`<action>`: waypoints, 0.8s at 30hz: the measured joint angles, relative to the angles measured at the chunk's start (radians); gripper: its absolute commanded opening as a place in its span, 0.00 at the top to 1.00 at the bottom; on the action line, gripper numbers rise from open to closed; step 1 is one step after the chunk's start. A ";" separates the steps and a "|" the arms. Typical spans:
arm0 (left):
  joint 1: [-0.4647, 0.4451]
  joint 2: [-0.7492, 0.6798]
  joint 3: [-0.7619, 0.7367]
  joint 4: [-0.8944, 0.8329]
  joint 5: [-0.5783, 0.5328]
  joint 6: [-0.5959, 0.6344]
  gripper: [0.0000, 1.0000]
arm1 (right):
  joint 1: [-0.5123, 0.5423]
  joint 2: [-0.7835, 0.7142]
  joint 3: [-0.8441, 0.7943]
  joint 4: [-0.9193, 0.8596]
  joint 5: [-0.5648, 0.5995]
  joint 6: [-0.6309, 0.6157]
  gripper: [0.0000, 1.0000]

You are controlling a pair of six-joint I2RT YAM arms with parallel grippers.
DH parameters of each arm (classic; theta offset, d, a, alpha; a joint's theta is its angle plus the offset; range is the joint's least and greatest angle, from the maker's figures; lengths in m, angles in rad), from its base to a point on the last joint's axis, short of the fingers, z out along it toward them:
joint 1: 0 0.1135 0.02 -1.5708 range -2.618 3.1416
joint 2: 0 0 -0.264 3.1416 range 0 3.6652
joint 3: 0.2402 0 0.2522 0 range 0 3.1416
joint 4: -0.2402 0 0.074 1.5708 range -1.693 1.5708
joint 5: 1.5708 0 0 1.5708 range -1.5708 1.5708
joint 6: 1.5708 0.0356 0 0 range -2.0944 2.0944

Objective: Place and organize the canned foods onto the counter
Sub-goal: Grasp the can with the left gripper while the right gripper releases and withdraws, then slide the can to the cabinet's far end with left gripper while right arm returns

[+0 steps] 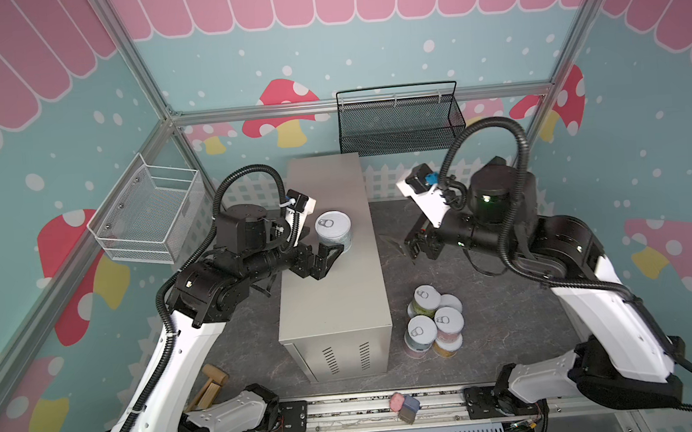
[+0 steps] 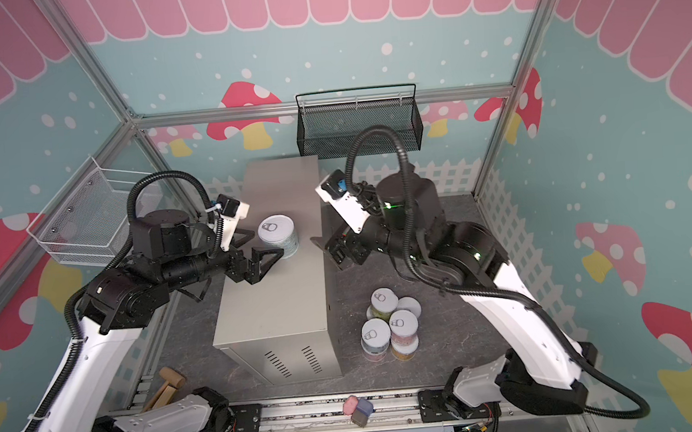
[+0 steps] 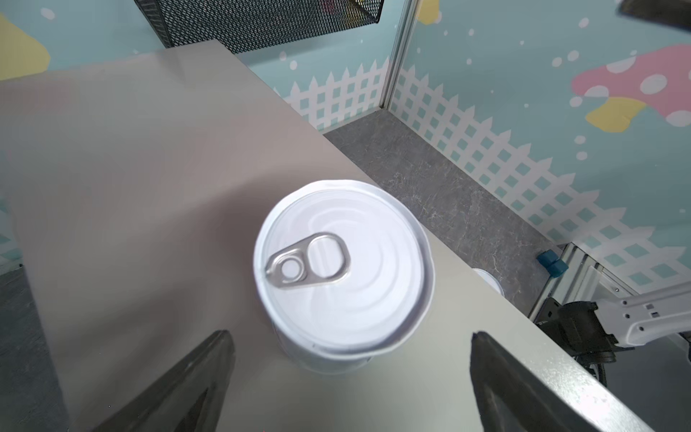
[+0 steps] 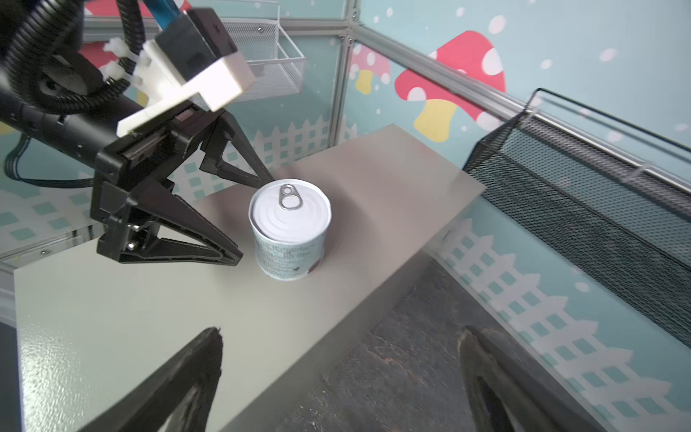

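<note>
Nearest me: pile of cans (image 1: 435,321) on the floor (image 1: 489,319), just beside the counter's (image 1: 334,309) right flank. It's stacked two high and packed tight, three lids on top, more underneath. Risk: go for an upper can with fingers this wide and the neighbours get clipped, the stack topples, cans roll off across the floor. Lower layer looks unreachable until the top is cleared.

Next back: one light-blue can (image 1: 333,231) upright on the counter top, around mid-length, roughly centred across the width. Risk: the left arm's tips sit right at it. Any forward creep shoves it toward the right edge and off. A crooked pull-out could tip it instead.

Both arms face each other across the counter, near. If both reach at once, they collide.

Furthest: right arm's hose (image 1: 492,120) loops up in front of the black mesh basket (image 1: 400,125). Can't judge the gap, possible snag.

Jaws:
- left gripper (image 4: 255,220): spread wide, tips either side of the can's near face, not clamped. Both fingertips are clear of the lid rim; visible gap, no contact.
- right gripper (image 4: 340,336): also wide apart, holding nothing, touching nothing, just beside the counter's right edge.
</note>
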State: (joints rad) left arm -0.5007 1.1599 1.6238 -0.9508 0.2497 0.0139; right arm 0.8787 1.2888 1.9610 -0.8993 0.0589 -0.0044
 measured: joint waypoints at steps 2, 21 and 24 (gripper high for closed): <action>-0.027 0.020 0.004 0.011 -0.035 0.002 0.07 | 0.000 -0.075 -0.068 0.008 0.033 0.013 0.01; -0.084 0.124 0.057 0.087 -0.234 0.016 0.33 | 0.000 -0.343 -0.542 0.167 0.002 0.027 0.01; -0.084 0.143 0.064 0.105 -0.240 0.024 0.23 | 0.000 -0.343 -0.560 0.187 -0.017 0.023 0.01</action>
State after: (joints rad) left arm -0.5850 1.3025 1.6882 -0.8463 0.0093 0.0380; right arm 0.8791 0.9459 1.4010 -0.7120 0.0422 0.0189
